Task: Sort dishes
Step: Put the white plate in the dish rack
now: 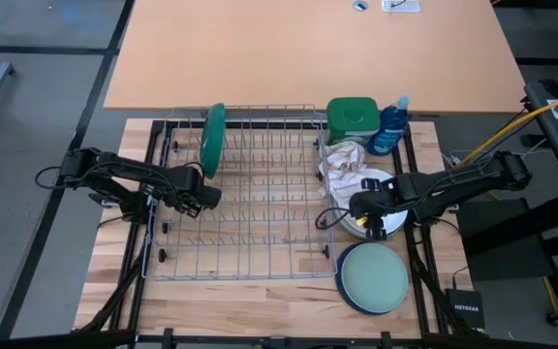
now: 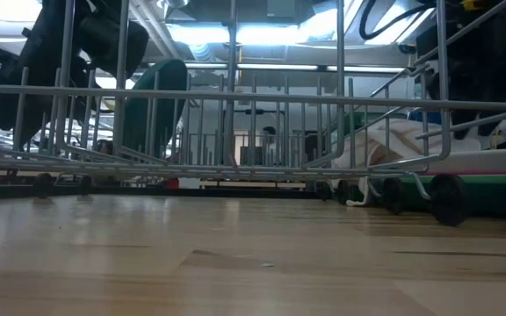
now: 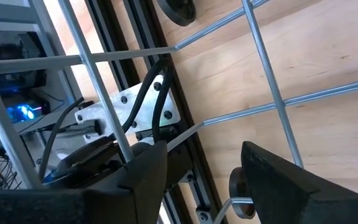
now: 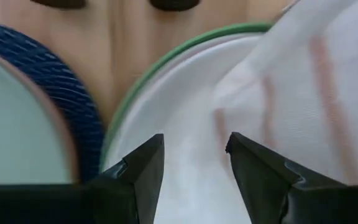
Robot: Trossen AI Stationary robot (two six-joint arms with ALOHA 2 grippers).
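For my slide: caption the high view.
One green plate stands in the wire rack; the left arm waits at its side while the right arm moves.

I work in a lab or robotics workspace, not a kitchen. My arms are bolted to a light wooden table [image 1: 114, 281] edged with black metal framing [image 1: 420, 281], and loose cables run off both sides; a yellow cable [image 1: 511, 131] trails toward equipment at my right. A small black network box [image 1: 465, 308] sits at one corner. Beyond lies a long bare desk [image 1: 308, 48] on grey floor. Across the table I see bright ceiling lights [image 2: 262, 33] and blurred racks.
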